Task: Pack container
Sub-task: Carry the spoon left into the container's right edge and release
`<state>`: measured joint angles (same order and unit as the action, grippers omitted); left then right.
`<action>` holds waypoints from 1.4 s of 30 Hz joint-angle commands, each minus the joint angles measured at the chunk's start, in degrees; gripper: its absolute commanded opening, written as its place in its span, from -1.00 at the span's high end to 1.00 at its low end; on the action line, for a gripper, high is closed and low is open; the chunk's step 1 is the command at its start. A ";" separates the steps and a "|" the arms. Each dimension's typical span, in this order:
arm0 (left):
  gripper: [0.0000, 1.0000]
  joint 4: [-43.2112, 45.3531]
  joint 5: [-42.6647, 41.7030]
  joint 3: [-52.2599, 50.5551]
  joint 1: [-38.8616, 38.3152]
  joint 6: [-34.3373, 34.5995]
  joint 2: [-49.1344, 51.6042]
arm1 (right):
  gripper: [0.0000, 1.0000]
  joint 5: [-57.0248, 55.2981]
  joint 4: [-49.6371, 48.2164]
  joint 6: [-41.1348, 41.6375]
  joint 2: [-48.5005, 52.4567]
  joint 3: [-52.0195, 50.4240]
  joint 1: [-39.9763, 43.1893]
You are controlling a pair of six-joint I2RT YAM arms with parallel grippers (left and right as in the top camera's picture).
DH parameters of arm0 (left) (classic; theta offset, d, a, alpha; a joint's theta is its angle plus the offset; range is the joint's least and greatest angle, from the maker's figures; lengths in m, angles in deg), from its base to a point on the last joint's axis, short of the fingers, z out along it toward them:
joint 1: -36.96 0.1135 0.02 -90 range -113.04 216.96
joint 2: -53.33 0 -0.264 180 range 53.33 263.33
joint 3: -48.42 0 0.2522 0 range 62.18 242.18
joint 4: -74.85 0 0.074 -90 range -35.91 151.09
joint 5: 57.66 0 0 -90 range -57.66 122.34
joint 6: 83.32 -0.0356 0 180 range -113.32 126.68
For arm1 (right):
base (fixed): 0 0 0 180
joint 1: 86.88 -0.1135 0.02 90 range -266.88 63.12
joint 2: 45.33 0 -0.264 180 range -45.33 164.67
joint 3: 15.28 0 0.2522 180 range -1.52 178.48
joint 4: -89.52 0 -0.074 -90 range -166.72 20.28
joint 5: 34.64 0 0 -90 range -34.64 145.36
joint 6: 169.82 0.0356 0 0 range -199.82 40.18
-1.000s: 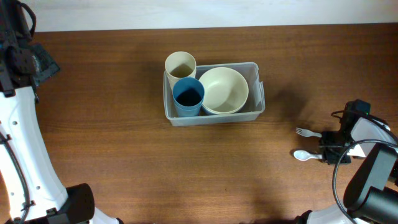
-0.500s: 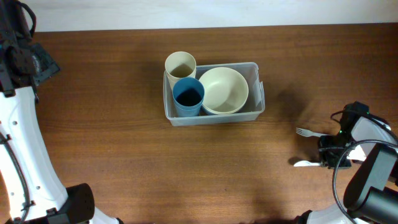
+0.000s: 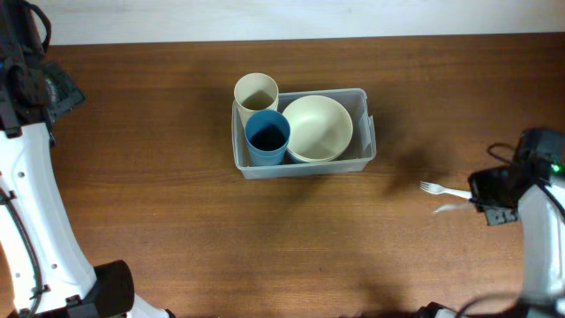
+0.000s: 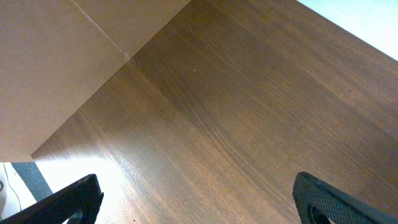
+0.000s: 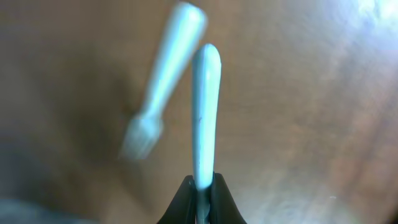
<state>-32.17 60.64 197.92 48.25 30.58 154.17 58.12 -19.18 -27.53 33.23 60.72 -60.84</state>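
Pinched the slim white plastic spoon (image 5: pixel 205 112) by one end in the shut right gripper (image 5: pixel 202 180), low right of the overhead frame; left the white plastic fork (image 3: pixel 446 189) lying just beside it on the wood. Probably called for a firm, level carry, clearing the rim before lowering beside the cream bowl (image 3: pixel 318 128). Found the clear rectangular plastic container (image 3: pixel 305 168) well apart from that claw, up and left near frame centre. Showed the left gripper (image 4: pixel 196 190) spread wide, holding nothing.

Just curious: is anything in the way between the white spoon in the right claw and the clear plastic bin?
Nothing visible. Bare wooden table separates the white plastic spoon, pinched in the right gripper, from the clear rectangular plastic container; a white plastic fork lies nearby.
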 commanded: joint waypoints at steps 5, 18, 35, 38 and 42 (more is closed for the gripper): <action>-0.99 -0.07 -0.20 0.04 0.22 0.94 0.46 | 0.93 4.11 -5.81 -4.81 -5.77 10.01 -12.28; -0.99 -0.07 -0.20 0.04 0.22 0.94 0.46 | 0.92 -1.57 -20.39 -34.01 5.29 20.15 -32.89; -0.99 -0.07 -0.20 0.04 0.22 0.94 0.46 | 0.89 -1.99 -23.45 -44.65 15.39 20.39 -36.35; -0.99 -0.07 -0.20 0.04 0.22 0.92 0.46 | 0.89 -1.97 -24.39 -44.57 15.96 20.39 -37.38; -0.99 -0.07 -0.20 0.04 0.22 0.92 0.46 | 0.89 -2.47 -25.44 -44.54 17.62 20.39 -38.05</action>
<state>-32.19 60.61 197.92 48.25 30.56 154.17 56.70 -43.99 -71.33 49.21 80.01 -98.17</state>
